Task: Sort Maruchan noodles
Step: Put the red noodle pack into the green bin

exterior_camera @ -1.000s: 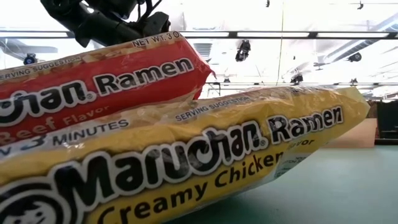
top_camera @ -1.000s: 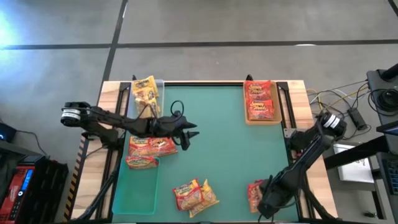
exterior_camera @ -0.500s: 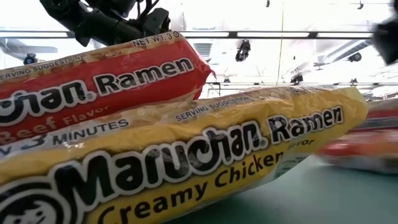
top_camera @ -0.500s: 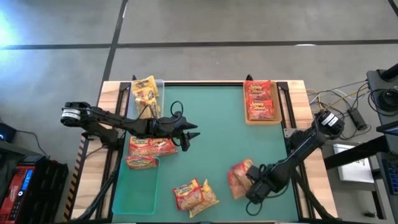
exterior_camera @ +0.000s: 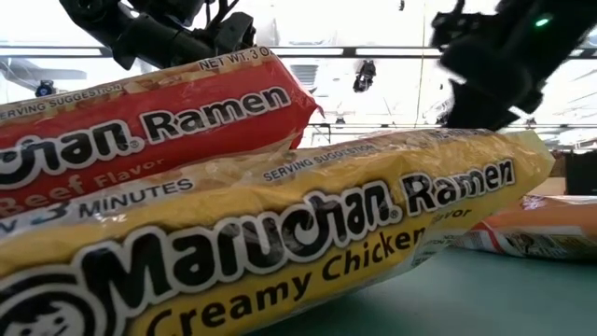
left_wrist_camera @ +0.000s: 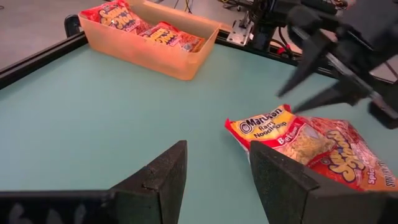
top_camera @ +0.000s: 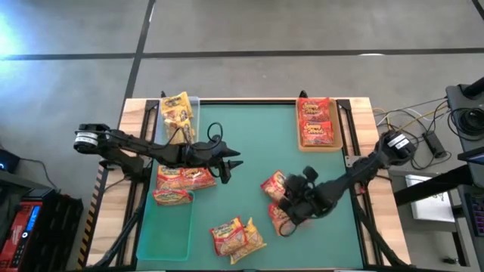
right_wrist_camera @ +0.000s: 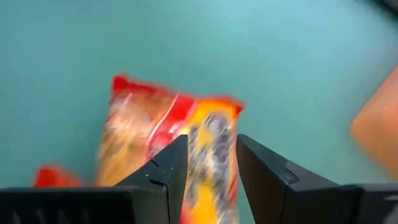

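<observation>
Two red-orange Maruchan packets lie flat on the green mat right of its middle, one [top_camera: 274,185] farther and one [top_camera: 281,221] nearer; the left wrist view shows them overlapping. My right gripper [top_camera: 291,202] hangs open just above them, and a packet [right_wrist_camera: 155,124] shows beneath its fingers. My left gripper [top_camera: 233,165] [left_wrist_camera: 216,165] is open and holds nothing; it waits over the mat left of centre. A red [exterior_camera: 149,131] and a yellow [exterior_camera: 280,252] packet lie stacked by the near edge [top_camera: 237,236].
A tan tray [top_camera: 301,143] at the far right holds red packets [top_camera: 316,122]. A clear tray at the far left holds yellow packets [top_camera: 175,112]. A green tray [top_camera: 162,234] on the left holds red-orange packets [top_camera: 181,177]. Bare mat lies in the middle.
My right gripper has swept from the near right corner toward the table's middle, going left and farther away. The red-orange packets travelled with it from that corner and now lie overlapping on the mat beneath it.
</observation>
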